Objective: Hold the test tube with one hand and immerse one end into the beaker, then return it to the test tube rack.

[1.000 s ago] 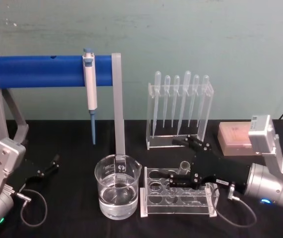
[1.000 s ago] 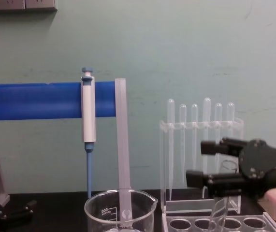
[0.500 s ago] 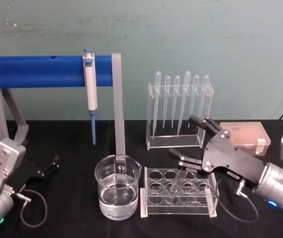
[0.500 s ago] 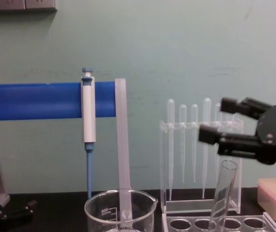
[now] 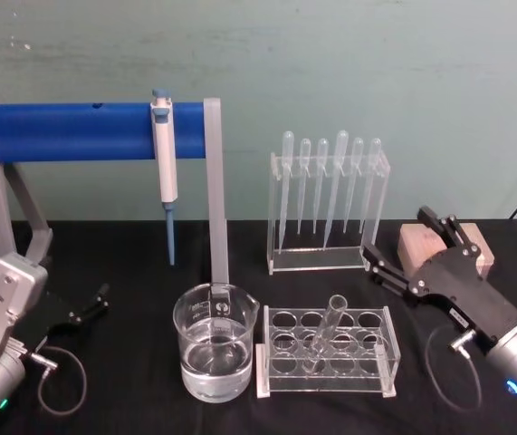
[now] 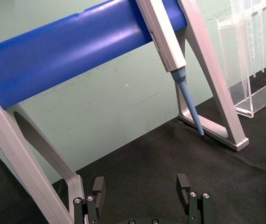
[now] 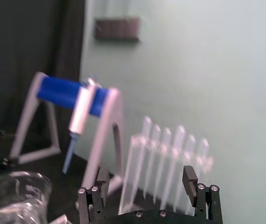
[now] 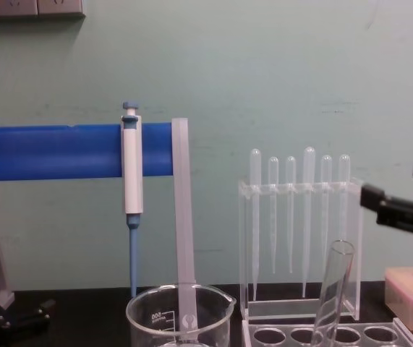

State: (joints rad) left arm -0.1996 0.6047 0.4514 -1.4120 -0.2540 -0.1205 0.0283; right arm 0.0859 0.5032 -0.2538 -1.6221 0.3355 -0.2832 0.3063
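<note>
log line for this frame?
right gripper: open, clear of tube | test tube: leaning in rack | beaker: untouched | left gripper: open, parked

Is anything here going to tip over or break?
Maybe. The test tube leans tilted in its clear rack, with nothing holding it, so a bump might rattle or crack it. The right tool hangs open just beside the rack, and a careless swing could hit the tube's rim. The beaker of water stands right next to the rack, so a knock there could spill it.
</note>
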